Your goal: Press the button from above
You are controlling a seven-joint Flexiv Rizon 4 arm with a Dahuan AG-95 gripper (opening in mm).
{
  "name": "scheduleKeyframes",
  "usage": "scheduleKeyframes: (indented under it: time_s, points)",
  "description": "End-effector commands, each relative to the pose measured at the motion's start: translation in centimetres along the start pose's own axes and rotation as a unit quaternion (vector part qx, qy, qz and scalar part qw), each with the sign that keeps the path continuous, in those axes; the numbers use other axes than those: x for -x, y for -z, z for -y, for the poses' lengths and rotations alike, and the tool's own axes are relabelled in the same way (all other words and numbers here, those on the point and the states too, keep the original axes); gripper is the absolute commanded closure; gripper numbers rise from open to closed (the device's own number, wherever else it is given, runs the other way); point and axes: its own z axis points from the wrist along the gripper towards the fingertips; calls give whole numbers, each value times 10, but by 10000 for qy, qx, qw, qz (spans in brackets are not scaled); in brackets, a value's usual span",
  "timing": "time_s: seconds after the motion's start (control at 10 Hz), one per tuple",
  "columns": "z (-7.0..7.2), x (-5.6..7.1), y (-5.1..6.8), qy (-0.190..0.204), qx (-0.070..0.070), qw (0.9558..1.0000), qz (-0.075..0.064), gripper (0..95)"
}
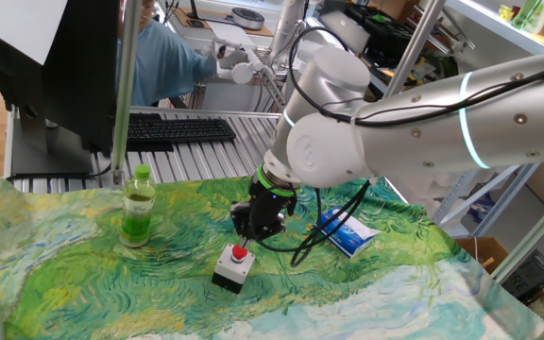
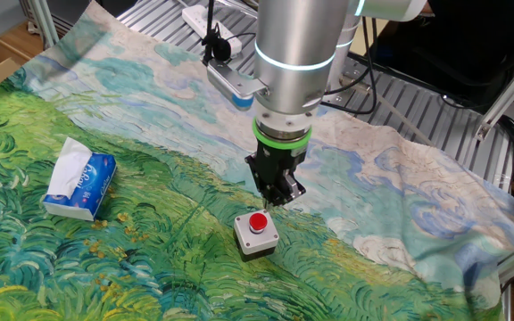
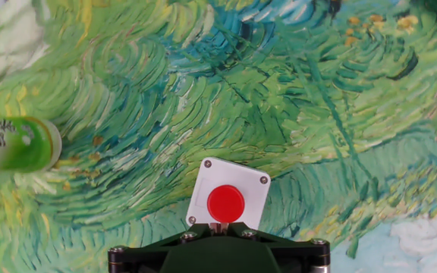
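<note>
My gripper [image 2: 279, 198] points straight down from a vertical wrist, its tip just above and slightly behind the button [image 2: 258, 223]; I cannot tell how far its fingers are parted. The button is a round red cap on a boxy housing, screws at the corners, sitting right below me on the counter [image 2: 150, 259] with its swirly painted cloth. Off to one side stands a bottle [image 1: 138, 205] of green liquid, label unreadable. On the opposite side lies a blue tissue pack [image 2: 80, 181], its print illegible.
</note>
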Motion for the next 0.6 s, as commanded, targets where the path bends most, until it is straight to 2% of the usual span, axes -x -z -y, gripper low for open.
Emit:
scheduleKeyframes:
  time_s: [0.1,0.6]
  points:
    - [0,0,0,-166,-128,9998,56,950]
    - [0,0,0,-283,-126,9995,53,950]
